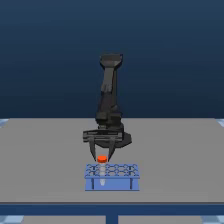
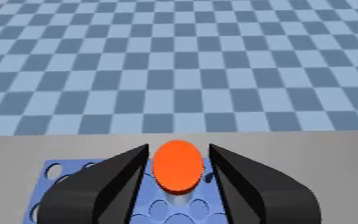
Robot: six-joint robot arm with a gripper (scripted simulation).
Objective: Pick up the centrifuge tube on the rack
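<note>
While the dark robot arm (image 1: 109,95) stands upright on the grey table (image 1: 45,155), its gripper (image 1: 103,156) hangs directly above the blue rack (image 1: 111,178), fingers pointing down. That rack sits near the table's front edge, in front of the arm's base, a low frame with a top grid of round holes and thin upright legs. The centrifuge tube (image 1: 102,165) stands in the second hole from the end of the rack toward the exterior view's left, and its orange-red cap (image 1: 102,159) rises just above the grid. In the exterior view the cap lies between the two black fingers (image 1: 93,150), with their tips level with it. Seen from the wrist view, the same cap (image 2: 177,166) shows as a bright orange oval framed by a finger (image 2: 113,185) on either side, above the rack's holes (image 2: 171,207). A thin strip of lighter background separates each finger from the cap, so the jaws are spread a little wider than the cap and are not pressing on it. Below the cap, the pale body of the tube is mostly visible through the rack in the exterior view, as a faint whitish shape between the legs. Beyond the table, the wrist view takes in a blue checkered floor (image 2: 179,60).
</note>
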